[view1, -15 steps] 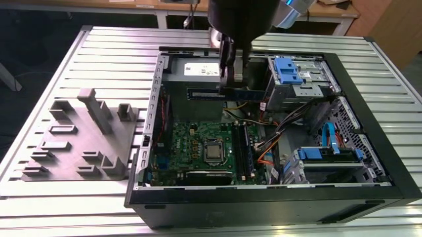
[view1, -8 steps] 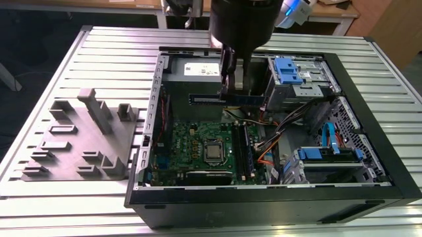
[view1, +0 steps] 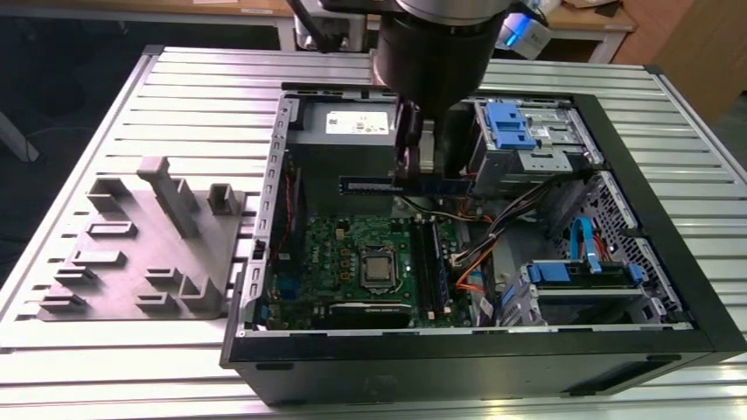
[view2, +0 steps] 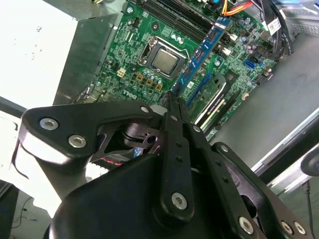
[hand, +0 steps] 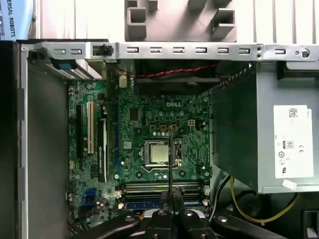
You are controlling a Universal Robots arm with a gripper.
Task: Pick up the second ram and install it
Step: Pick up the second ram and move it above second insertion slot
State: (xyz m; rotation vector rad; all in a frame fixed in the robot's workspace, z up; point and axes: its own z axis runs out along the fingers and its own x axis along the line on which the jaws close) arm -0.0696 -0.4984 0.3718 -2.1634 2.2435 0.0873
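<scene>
The gripper (view1: 417, 179) is seen closed on the second ram (view1: 404, 185), which is clamped between the fingers (view2: 174, 129) at about mid-length. In the exterior view the stick is held level and clear of the board, with both ends projecting sideways past the fingers. In the second wrist view it is seen as a blue strip with dark chips running out beyond the fingertips. In the first wrist view it is seen edge-on as a thin dark line. The motherboard (view1: 350, 262) is located directly below the gripper, inside the open computer case (view1: 653, 289). The processor (hand: 159, 153) and the long memory slots (hand: 162, 188) are found beneath the held stick, which is oriented crosswise to the slots and is not seated in any of them. The power supply (hand: 284, 144) is noted just beside the gripper, within the case. A grey fixture (view1: 152, 245) is recorded on the slatted table (view1: 210, 70), outside the case and well apart from the gripper.
</scene>
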